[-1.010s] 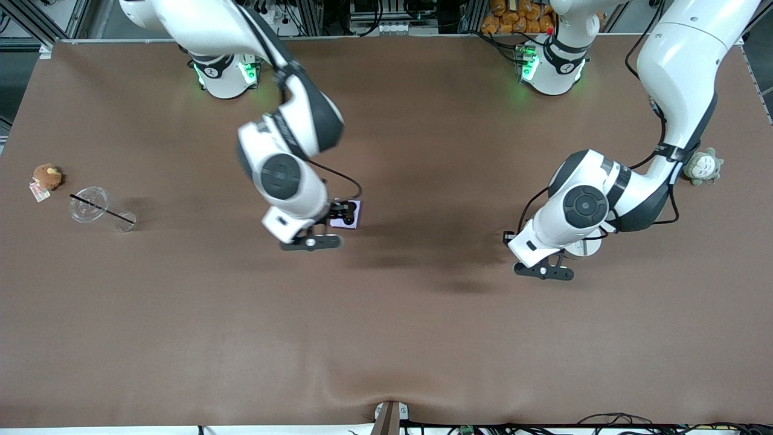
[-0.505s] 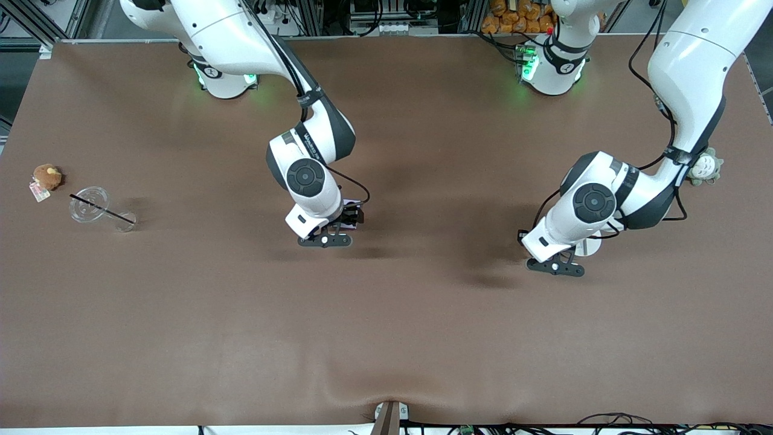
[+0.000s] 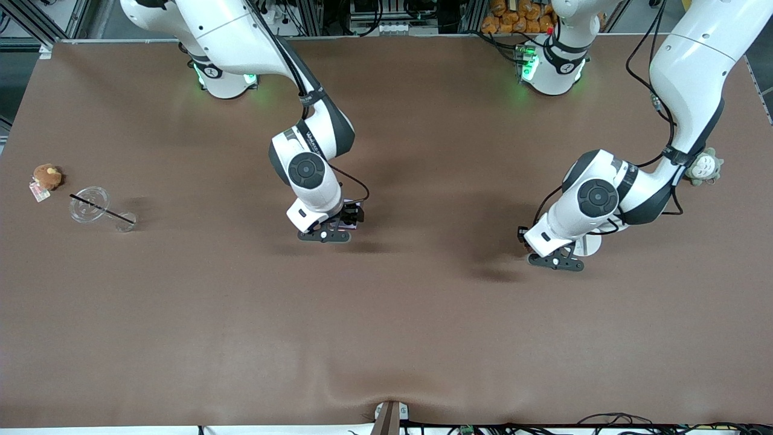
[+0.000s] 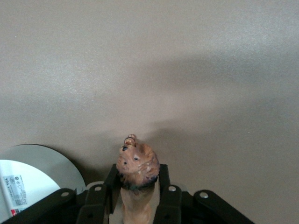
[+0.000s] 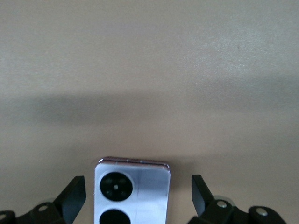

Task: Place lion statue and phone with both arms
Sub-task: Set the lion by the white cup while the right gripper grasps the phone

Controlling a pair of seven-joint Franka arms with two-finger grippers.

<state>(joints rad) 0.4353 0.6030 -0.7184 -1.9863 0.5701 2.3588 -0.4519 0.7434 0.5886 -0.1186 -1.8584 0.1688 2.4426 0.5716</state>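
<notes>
My left hand (image 4: 135, 198) is low over the table (image 3: 386, 338), toward the left arm's end and about midway between the robots' edge and the camera edge. Its fingers (image 4: 111, 186) are closed on the lion statue (image 4: 136, 173), pinching it at the neck with the head poking out past the tips. A white disc (image 4: 35, 175) lies on the table just beside that hand.

My right hand (image 5: 138, 196) is low near the middle of the table, and its fingers (image 5: 74, 196) stand wide apart on either side of the phone (image 5: 132, 189), not touching it. The phone looks to be lying flat on the table with its camera circles up, so I judge it already set down.

The risks I see:
- The statue is narrow and held only at the neck. If I let go while it is tilted, it may topple or roll toward the disc.
- Lifting the right hand at a slant could clip an edge of the phone and drag it.
</notes>
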